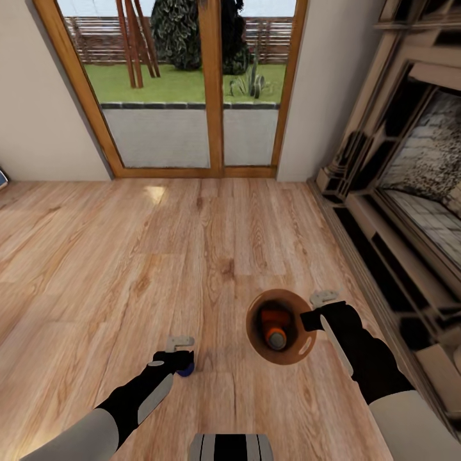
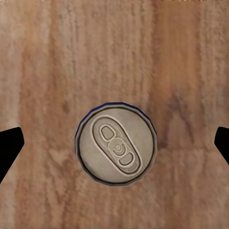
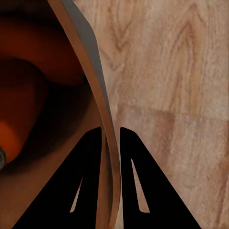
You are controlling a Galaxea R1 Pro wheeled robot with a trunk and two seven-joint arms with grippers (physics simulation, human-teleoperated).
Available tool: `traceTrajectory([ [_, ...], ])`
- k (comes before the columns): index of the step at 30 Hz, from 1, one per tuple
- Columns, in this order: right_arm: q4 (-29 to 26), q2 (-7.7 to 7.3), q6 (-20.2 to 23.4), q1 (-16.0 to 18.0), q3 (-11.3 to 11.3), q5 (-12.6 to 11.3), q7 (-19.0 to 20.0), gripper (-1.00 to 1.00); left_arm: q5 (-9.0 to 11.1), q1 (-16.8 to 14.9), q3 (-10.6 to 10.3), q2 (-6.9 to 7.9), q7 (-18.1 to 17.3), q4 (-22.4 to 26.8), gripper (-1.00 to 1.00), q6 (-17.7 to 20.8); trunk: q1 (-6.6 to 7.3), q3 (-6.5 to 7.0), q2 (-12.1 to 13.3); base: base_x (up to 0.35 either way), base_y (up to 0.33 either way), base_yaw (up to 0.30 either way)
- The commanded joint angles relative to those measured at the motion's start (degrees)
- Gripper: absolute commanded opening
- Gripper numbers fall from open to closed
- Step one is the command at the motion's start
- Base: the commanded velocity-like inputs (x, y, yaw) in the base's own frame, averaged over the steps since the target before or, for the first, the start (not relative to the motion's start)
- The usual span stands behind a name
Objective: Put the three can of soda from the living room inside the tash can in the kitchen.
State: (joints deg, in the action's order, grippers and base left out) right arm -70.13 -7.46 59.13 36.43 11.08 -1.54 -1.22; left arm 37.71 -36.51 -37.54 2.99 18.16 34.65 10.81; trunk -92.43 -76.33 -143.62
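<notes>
**Bin carried in the right gripper, left gripper over the blue can**

Head view: robot in the living room, wood floor, glass doors at frame top, fireplace along the right edge.

Right gripper, lower right of centre, holds the tash can by its rim. In the right wrist view the two fingers are closed on the thin wall, one inside, one outside. My read: the bin is held this way so it travels with the robot and cans can be dropped in on the spot, rather than ferrying each to the kitchen. The kitchen is not visible here.

Two orange cans lie inside the bin, one silver top showing; an orange blur sits at the left edge of the right wrist view.

Left gripper, lower left of centre, is right over the dark blue can, which stands upright on the floor. In the left wrist view the can's top is centred between the two dark fingertips at the left and right edges, spread wide, well clear of the can, not gripping. Judged: lined up for a top-down grab, next step lower and close.

Counts: soda cans seen 3 (2 orange in bin, 1 blue on floor). Bins 1. Grippers 2.
</notes>
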Motion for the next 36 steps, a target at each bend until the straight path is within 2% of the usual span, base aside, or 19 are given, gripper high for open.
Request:
traceTrajectory([
  [1,-0.04,0.00,-0.06,0.01,0.02,-0.32,0.17,-1.00,0.00,0.01,0.00,0.00,-0.01,-0.01,1.00,0.00,0.01,0.00,0.00,0.054,0.000,0.000],
  [11,-1.25,-0.16,-0.14,0.08,-0.19,-0.23,0.18,-1.00,0.00,0.04,-0.14,-0.05,0.11,0.02,1.00,0.00,0.01,-0.02,0.00,0.105,0.000,0.000],
  [15,-3.56,-0.18,0.38,0.19,-0.25,-0.22,0.17,-1.00,0.00,0.04,-0.16,-0.08,0.13,0.01,1.00,0.00,0.01,-0.02,0.00,0.022,0.000,0.000],
  [27,-5.09,-0.19,0.60,0.24,-0.20,-0.22,0.25,-1.00,0.00,0.04,-0.25,-0.09,0.19,-0.17,1.00,0.00,0.01,-0.02,0.00,0.003,0.000,0.000],
  [36,-7.68,-0.27,0.87,2.06,-0.27,-0.21,0.25,-1.00,0.00,0.04,-0.17,-0.17,0.31,-0.37,1.00,0.04,-0.23,-2.01,-0.12,0.000,0.000,0.000],
])
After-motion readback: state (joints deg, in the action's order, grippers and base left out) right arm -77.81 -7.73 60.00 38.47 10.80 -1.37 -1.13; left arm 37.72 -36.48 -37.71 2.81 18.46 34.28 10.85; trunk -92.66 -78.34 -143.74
